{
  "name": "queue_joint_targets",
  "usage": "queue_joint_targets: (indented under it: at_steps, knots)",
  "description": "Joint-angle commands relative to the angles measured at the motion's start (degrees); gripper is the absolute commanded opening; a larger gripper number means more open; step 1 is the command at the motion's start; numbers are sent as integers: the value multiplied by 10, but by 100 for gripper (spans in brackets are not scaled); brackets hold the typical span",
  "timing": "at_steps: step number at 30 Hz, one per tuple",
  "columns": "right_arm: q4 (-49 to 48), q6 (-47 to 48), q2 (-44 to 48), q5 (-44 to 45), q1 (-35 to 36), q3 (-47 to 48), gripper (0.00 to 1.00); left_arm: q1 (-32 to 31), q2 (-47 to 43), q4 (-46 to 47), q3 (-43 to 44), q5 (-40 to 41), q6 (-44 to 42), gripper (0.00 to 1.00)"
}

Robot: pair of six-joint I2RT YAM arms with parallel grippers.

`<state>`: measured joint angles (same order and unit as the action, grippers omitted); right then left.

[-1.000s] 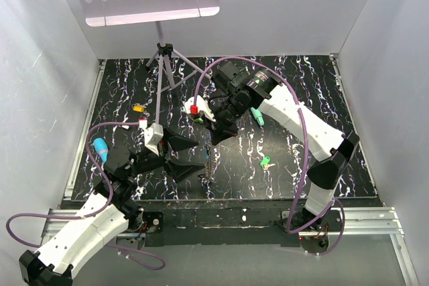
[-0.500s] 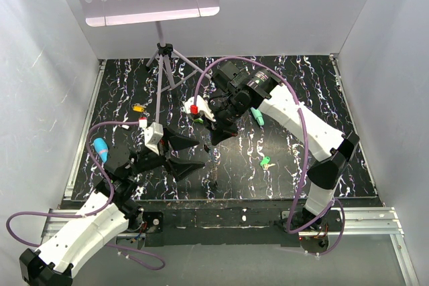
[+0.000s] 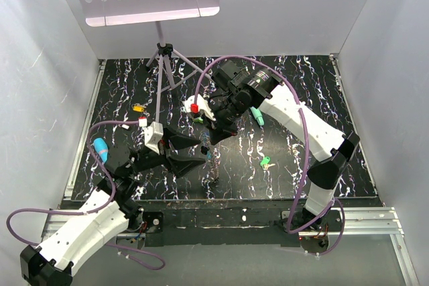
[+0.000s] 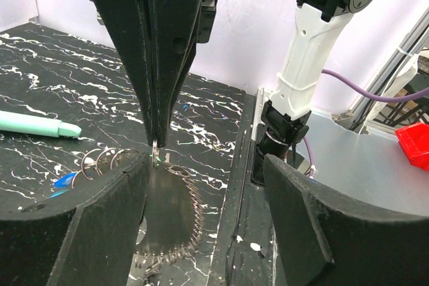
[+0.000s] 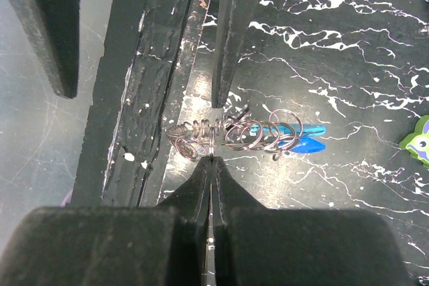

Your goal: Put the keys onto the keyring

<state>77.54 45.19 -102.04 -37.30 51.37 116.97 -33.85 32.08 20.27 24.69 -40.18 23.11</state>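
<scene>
Right gripper (image 5: 211, 160): jaws pressed fully together, pinching one wire ring of the keyring (image 5: 234, 135) at the very tips. In the right wrist view the pinch sits at frame centre. The coiled rings lie just above it and the blue clasp (image 5: 305, 144) runs off to the right of them. In the left wrist view I see the same pinch from the side, left of centre; the beaded chain (image 4: 191, 216) droops below it toward the lower middle. I cannot tell whether the whole loop is off the table (image 3: 288, 92).

Left gripper (image 4: 201, 165): spread wide, nothing held. Its two fingers (image 4: 100, 232) fill the bottom of its own view with the chain between them. In the right wrist view one finger tip sits just above the rings; I cannot tell whether it touches them.

Overhead: both grippers meet at frame centre. Light green key (image 3: 266, 163) lies on the table right of centre, well apart from the keyring. Yellow-orange key (image 3: 138, 107) lies left of centre, higher in the frame. Neither is on the ring. Teal stick (image 4: 33, 123) lies at the left edge of the left wrist view.
</scene>
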Motion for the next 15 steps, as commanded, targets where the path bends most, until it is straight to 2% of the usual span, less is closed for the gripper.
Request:
queue_joint_targets:
  at_steps: [1, 8, 15]
  knots:
    - [111, -3, 7, -29, -2, 27, 1, -3, 9, 8, 2, 1, -21, 65]
    - [113, -2, 5, -37, -2, 30, 1, -3, 38, -30, 27, 12, -63, 58]
    - [115, -2, 5, -39, -2, 27, 1, -4, 67, -16, 37, 11, -73, 56]
